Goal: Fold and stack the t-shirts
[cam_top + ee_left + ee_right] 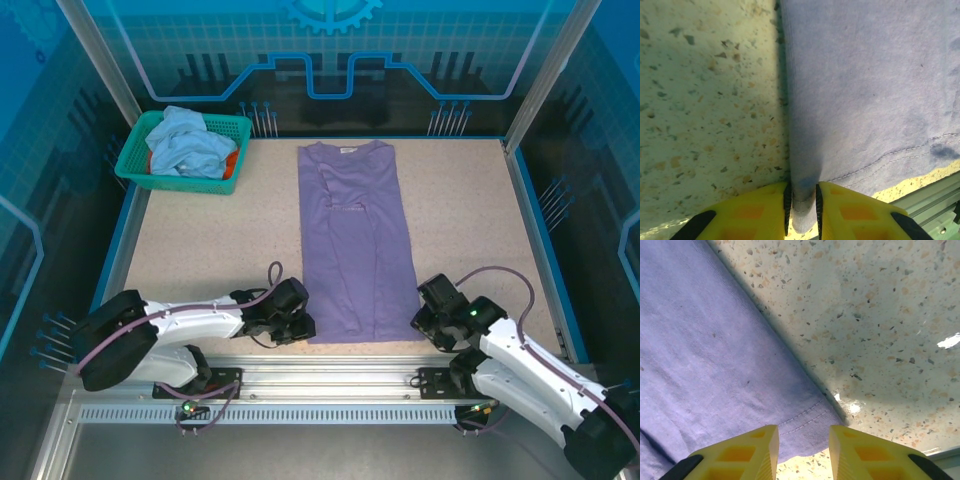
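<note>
Three shirts are in sight from the overhead camera. The purple shirt point(355, 240) lies flat in the middle of the table point(210, 250), folded into a long narrow strip with its collar at the far end and its hem at the near edge. A blue shirt point(190, 145) is heaped in the green basket point(128, 165) at the far left corner, with a bit of the orange shirt point(232, 163) showing beneath it.

From above, the left gripper point(306, 328) sits at the near left corner of the hem and the right gripper point(425, 318) at the near right corner, but their fingers cannot be made out.

The wrist cameras settle that. On the left, the yellow fingers point(755, 210) are nearly together, with the purple shirt's left edge between them but not yet pinched, close to the stitched hem; a metal rail point(935, 195) shows at the lower right. On the right, the fingers point(755, 450) stand apart, the hem corner lying on the speckled top under the gap, not gripped.
</note>
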`<state>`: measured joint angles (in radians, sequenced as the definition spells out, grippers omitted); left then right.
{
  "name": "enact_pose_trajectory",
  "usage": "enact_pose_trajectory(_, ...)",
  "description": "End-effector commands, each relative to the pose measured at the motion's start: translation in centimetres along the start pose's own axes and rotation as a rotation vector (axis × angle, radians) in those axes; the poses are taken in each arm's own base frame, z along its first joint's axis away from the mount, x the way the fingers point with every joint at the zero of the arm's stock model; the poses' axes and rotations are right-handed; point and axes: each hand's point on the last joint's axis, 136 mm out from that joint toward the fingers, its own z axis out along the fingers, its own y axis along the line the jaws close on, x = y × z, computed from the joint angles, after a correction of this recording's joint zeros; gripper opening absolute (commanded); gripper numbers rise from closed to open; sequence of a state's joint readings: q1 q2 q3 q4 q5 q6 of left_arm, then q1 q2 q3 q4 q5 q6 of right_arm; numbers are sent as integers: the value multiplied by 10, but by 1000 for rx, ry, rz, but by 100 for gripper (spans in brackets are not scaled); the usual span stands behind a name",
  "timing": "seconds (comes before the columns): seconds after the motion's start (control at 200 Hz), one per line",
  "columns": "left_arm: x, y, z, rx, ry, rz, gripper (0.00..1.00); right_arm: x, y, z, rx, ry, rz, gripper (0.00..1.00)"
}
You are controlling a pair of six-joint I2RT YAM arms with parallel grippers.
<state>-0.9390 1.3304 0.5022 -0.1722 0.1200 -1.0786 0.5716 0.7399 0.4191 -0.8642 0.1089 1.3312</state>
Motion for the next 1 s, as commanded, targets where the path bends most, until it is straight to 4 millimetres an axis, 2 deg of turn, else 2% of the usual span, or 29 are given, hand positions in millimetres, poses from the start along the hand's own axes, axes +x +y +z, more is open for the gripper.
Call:
enact_pose_trajectory(0.0,-3,7,-2,-31,-26,12,24,1,-11,5,50,-5,2,33)
enact_pose_trajectory(0.405,-2,-6,4,24,1,-5,23,6,-9,28,80,37,-12,32)
enact_pose_trajectory(0.59,-1,-5,6,18,5,-6,18,6,-9,28,96,40,-13,30)
enact_pose_trajectory(0.84,-8,1,2,-6,-21,-4,0,9,-10,28,98,49,-10,14)
enact_pose_trajectory(0.925,-12,6,-2,-18,-26,-7,0,10,-7,27,93,52,-16,11)
enact_pose_trajectory(0.995,-15,12,-7,-27,-31,-11,0,12,-5,26,87,56,-23,5)
